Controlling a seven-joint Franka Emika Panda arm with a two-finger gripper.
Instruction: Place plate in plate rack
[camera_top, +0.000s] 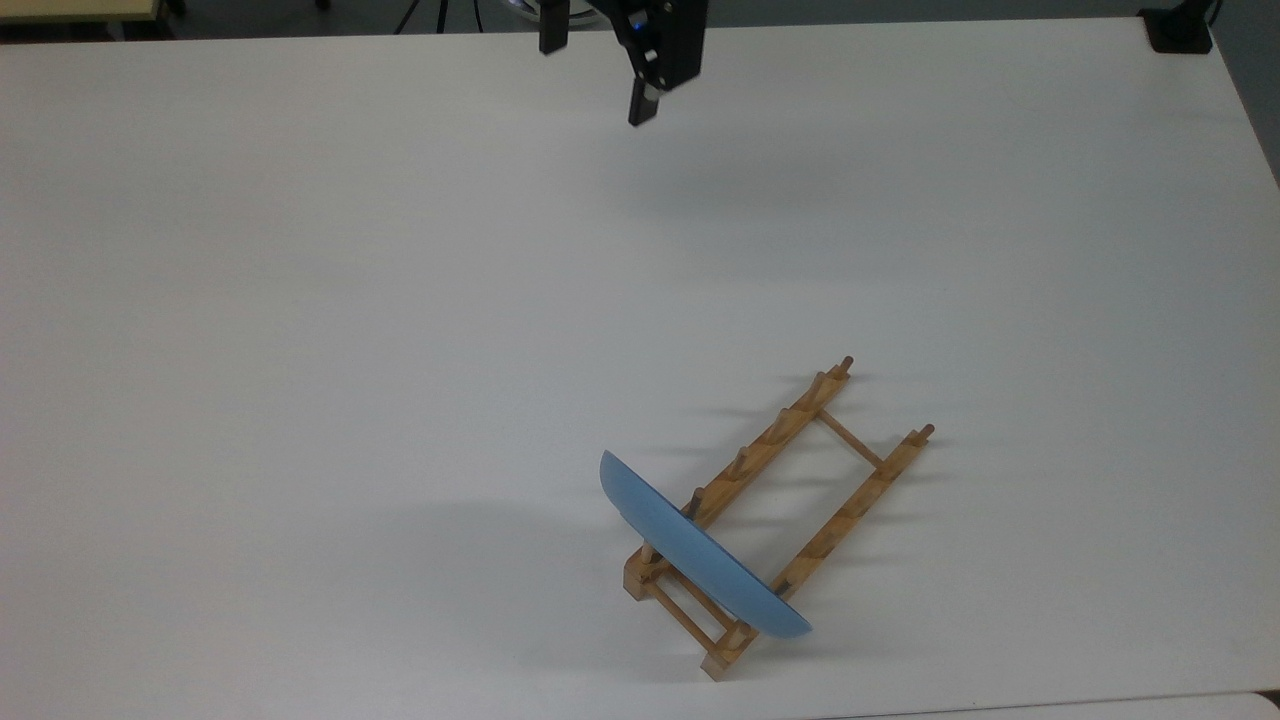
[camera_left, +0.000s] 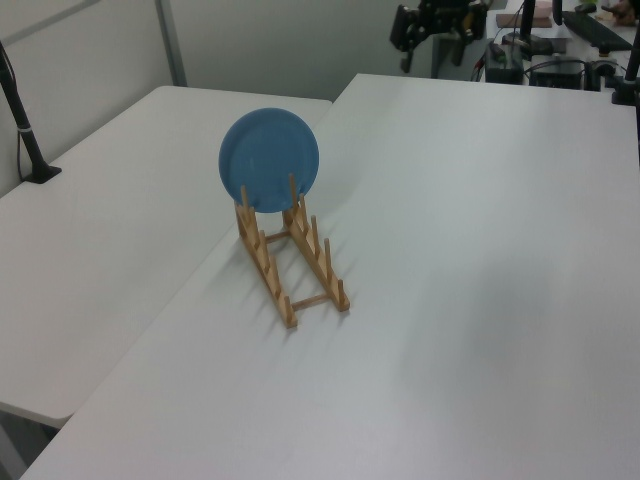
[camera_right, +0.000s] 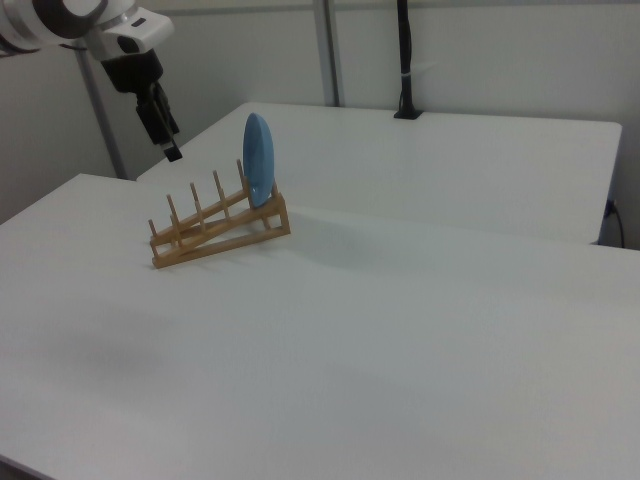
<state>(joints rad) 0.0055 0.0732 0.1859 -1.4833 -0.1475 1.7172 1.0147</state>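
Observation:
The light-blue plate (camera_top: 700, 555) stands on edge in the end slot of the wooden plate rack (camera_top: 775, 430), leaning between the pegs at the end nearer the top view's bottom. The left view shows the plate (camera_left: 268, 160) face-on at the far end of the plate rack (camera_left: 320, 262). From the right view, the plate (camera_right: 258, 160) is edge-on at the right end of the plate rack (camera_right: 215, 235). My gripper (camera_top: 595, 80) is open and empty, high over the table's far edge and well away from the rack. The gripper (camera_left: 433, 55) (camera_right: 165, 135) holds nothing.
The white table (camera_top: 300, 350) lies bare around the rack. A black clamp base (camera_top: 1180, 30) sits at the far right corner. A black post (camera_left: 25, 125) stands on the neighbouring table, whose seam runs beside the rack. Equipment (camera_left: 545, 50) clutters the back.

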